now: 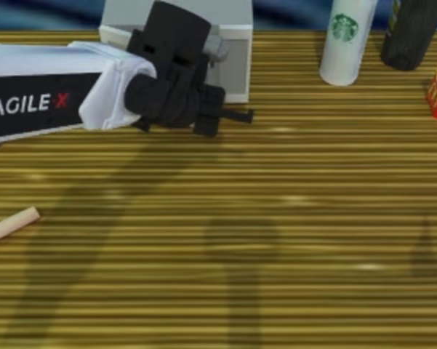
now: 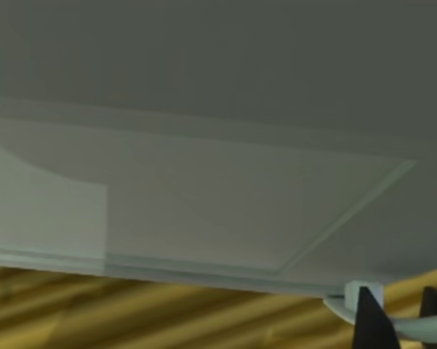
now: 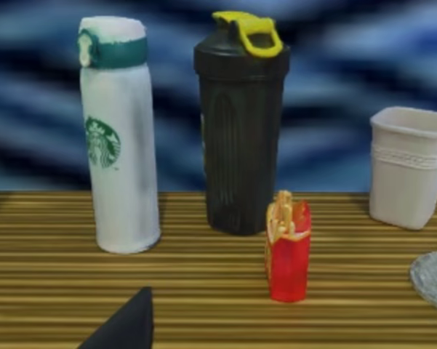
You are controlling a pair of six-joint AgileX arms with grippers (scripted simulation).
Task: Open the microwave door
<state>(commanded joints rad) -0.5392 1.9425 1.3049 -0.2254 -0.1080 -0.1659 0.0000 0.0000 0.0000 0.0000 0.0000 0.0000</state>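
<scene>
Top view shows the left gripper (image 1: 217,49) pressed to the microwave (image 1: 233,29) front at the far edge, jaws narrow around the door (image 2: 203,211) handle (image 2: 363,291), so next I judge a swinging pull; arm reads "AGILE X", the cup (image 1: 343,40) carries a green logo.

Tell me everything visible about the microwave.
The microwave is a small, boxy, light grey-white appliance standing at the far edge of the wooden table, left of centre. The left gripper partly hides its front. In the left wrist view the microwave door is a flat, pale panel, apparently closed.
</scene>
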